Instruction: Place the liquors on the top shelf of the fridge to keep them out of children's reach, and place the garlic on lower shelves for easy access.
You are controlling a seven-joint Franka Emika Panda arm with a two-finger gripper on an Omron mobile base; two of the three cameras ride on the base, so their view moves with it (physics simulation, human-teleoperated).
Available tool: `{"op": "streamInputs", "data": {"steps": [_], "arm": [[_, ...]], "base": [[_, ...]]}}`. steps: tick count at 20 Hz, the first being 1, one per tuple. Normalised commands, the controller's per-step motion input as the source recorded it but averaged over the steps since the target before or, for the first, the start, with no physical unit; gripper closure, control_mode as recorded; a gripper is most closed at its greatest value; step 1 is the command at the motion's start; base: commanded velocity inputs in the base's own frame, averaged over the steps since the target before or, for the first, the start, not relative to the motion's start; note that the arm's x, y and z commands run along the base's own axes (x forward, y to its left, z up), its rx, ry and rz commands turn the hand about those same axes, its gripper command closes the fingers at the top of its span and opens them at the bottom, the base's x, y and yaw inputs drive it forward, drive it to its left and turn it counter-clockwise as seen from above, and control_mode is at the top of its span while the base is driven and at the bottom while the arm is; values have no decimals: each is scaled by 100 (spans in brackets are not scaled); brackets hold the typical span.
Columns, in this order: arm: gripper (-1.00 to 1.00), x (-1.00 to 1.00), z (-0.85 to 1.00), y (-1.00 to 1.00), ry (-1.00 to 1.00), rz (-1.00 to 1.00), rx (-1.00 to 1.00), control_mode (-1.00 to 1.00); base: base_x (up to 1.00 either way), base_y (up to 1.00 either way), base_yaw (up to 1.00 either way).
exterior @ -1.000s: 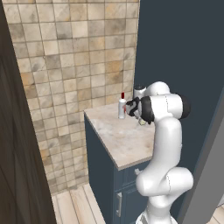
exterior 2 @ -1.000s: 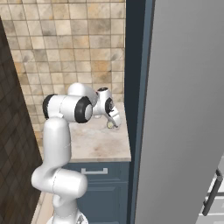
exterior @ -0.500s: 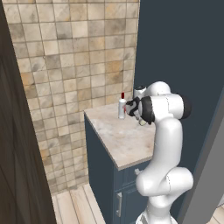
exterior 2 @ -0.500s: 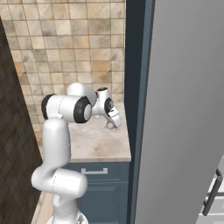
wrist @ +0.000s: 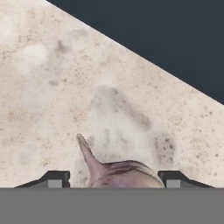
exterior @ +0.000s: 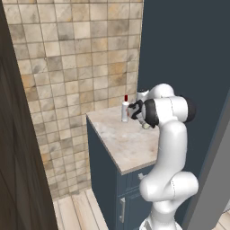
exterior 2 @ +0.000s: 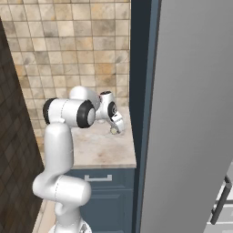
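Gripper is low over the marble counter top, garlic sitting between the two finger tips. Fingers stand apart, a gap visible on each side of the bulb, so not clamped on it yet as far as the hand view shows; contact can't be confirmed. Garlic's pointed tip angles up-left in the hand view, bulb lying on the marble.

White bottle with red cap stands upright on the counter near the tiled wall, just beside the wrist.

In the right base view the garlic lies near the counter's right edge, close to the dark blue panel. Grey fridge door sits right of that panel. Counter front half is bare marble.
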Motion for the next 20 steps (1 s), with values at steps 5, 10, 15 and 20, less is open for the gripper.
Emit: {"op": "streamInputs", "data": {"steps": [5, 10, 15, 20], "arm": [[100, 0, -17, 7, 3, 0, 0, -100], [100, -7, -11, 0, 1, 0, 0, -100], [100, -80, 16, 3, 0, 1, 0, -100], [100, -99, 36, 26, 0, 10, -4, -100]], "base": [[0, 0, 0], [0, 0, 0], [0, 0, 0], [0, 0, 0]]}}
